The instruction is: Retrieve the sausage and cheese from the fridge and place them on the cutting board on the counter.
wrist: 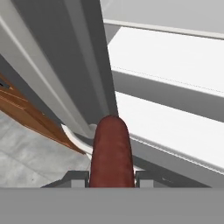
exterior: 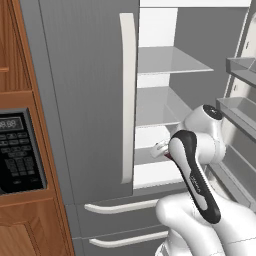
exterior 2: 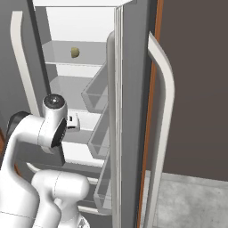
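Observation:
My gripper (wrist: pixel 111 179) is shut on the sausage (wrist: pixel 111 153), a dark red-brown cylinder that sticks out forward between the fingers. The hand (exterior: pixel 161 149) sits at the fridge's (exterior: pixel 85 100) lower white shelf (exterior: pixel 152 172), just outside the open right half. A sliver of the sausage (exterior: pixel 168 157) shows beside the forearm. On an upper shelf, well above the hand (exterior 2: pixel 72 121), lies the cheese (exterior 2: pixel 75 52), a small pale yellow-green chunk. The cutting board and the counter are out of view.
The left fridge door with its long white handle (exterior: pixel 128 95) is closed, close beside the hand. The right door (exterior 2: pixel 133 111) stands open, its bins (exterior 2: pixel 100 133) facing inward. Two drawers with white bars (exterior: pixel 125 206) lie below. A wooden cabinet with a black control panel (exterior: pixel 17 150) stands at the left.

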Available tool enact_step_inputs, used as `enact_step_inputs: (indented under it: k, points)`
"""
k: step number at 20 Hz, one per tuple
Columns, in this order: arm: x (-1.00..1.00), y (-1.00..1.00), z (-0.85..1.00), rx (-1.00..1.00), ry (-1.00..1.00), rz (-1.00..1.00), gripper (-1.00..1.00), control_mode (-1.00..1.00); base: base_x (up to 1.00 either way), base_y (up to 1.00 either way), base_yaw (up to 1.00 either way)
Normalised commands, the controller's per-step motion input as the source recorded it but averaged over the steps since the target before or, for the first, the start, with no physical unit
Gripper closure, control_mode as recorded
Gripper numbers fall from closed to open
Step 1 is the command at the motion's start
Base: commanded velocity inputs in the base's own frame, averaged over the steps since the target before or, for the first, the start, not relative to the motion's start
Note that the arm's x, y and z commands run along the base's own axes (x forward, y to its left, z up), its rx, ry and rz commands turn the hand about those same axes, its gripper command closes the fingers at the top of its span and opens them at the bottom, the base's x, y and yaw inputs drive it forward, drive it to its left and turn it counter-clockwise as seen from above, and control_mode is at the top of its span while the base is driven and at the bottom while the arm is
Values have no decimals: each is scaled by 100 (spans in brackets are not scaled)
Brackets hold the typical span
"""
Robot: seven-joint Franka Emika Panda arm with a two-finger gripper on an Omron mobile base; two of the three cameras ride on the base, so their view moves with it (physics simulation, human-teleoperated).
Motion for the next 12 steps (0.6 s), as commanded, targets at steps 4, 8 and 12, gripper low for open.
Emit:
enact_step_inputs:
  k: [4,8,12]
  points:
    - [0,0,0,0,0,0,100,100,0,0,0]
    - [0,0,0,0,0,0,100,100,-4,0,0]
    - [0,0,0,0,0,0,100,100,-57,-2,-8]
